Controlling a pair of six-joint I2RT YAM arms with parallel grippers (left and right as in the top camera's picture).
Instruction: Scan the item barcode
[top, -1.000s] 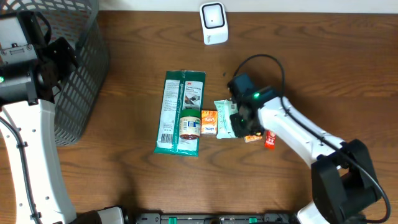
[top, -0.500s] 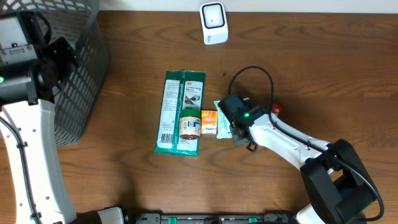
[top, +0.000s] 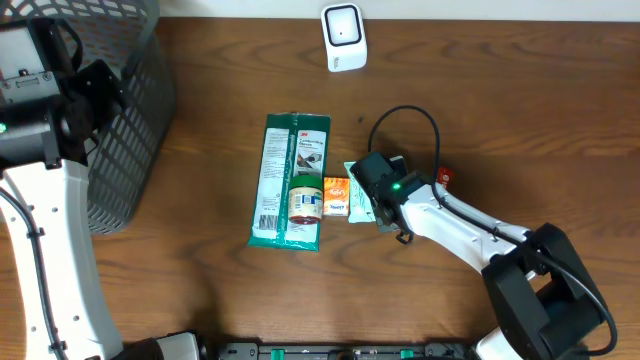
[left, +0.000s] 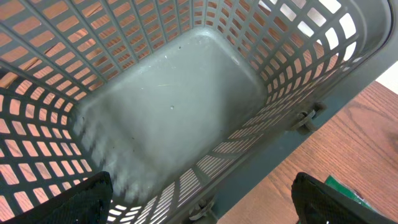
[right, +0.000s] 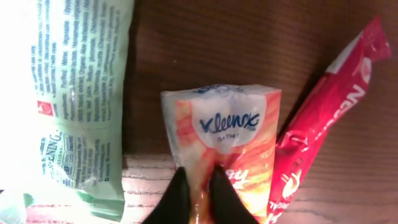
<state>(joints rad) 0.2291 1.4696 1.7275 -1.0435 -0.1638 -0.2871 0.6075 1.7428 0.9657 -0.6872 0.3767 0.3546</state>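
Pinching the lower edge of the Kleenex pack (right: 221, 137): right fingers (right: 179, 194), drawn almost together with a fold of wrapper between them. The pack lies on the table (top: 520, 120) between a pale green packet (right: 68, 99) and a red sachet (right: 323, 124); the sachet touches its edge. From overhead the pack is hidden under the right arm (top: 440, 215), near the table's middle.

Container: grey basket (top: 140, 130) at the left end of the table. The left fingers (left: 93, 196) are spread wide over its mouth. The wrist view shows lattice walls and a plain grey floor.

Other items:
- White scanner (top: 343, 37) at the far edge, well apart from the pack.
- Long green package (top: 282, 160) with a small jar (top: 305, 200) lying on it.
- Small orange box (top: 336, 196) just beside the jar.
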